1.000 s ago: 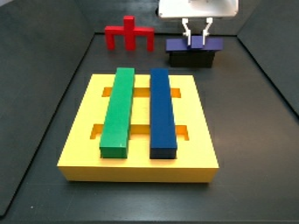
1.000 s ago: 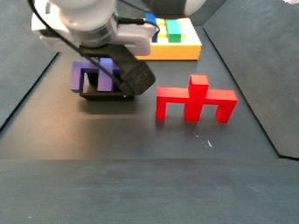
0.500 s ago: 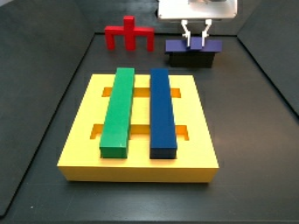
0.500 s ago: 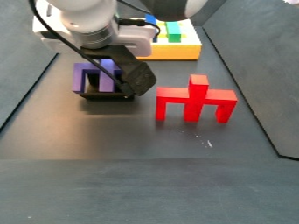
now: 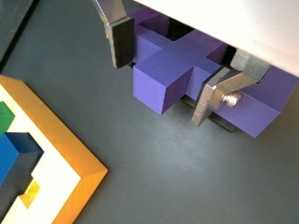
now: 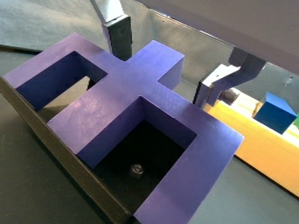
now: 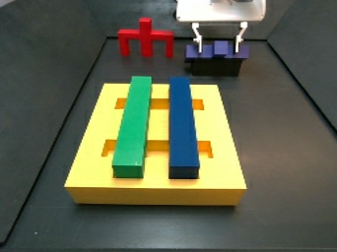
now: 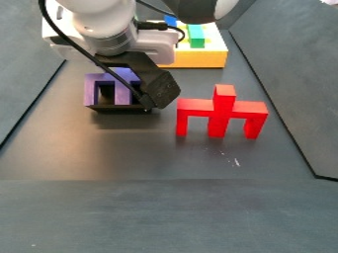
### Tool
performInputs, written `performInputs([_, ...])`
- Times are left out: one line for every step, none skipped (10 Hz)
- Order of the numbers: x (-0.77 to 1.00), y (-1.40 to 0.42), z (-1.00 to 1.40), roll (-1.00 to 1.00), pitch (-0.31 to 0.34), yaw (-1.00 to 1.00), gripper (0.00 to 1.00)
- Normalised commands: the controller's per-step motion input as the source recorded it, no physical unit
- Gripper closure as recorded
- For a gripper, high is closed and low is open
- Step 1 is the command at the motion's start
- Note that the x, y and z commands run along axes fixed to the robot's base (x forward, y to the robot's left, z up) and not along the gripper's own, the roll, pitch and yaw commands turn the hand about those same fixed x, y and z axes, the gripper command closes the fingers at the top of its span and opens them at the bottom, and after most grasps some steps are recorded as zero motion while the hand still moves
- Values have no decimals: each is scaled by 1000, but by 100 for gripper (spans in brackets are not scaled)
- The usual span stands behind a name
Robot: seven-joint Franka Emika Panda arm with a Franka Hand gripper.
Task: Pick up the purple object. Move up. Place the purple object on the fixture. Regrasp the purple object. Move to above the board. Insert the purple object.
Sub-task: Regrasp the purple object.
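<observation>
The purple object [image 6: 122,105] is seen seated on the fixture [image 7: 215,66], at about one o'clock from the board [image 7: 93,157] in a side view, with the red piece [image 8: 219,112] at roughly three o'clock of it in a side view. The gripper [image 5: 170,66] is positioned around the purple object's middle prong, the jaws spread wider than the prong; both fingers [image 5: 216,96] are seen standing just off its faces, so nothing is held.

The regrasp is judged to be the step in hand. It would be done well if the jaws were centred on the prong before closing, the pads laid flat against both faces, and the piece kept square in the fixture while the grip is made.
</observation>
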Motion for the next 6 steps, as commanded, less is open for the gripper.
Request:
performInputs([66,-49,109,266,0,0,0])
performInputs([43,-83,177,414,0,0,0])
performInputs([49,-106,211,457,0,0,0])
performInputs([80,-106,249,414,0,0,0])
performInputs([60,-106,226,411,0,0,0])
performInputs([91,-117,220,443,0,0,0])
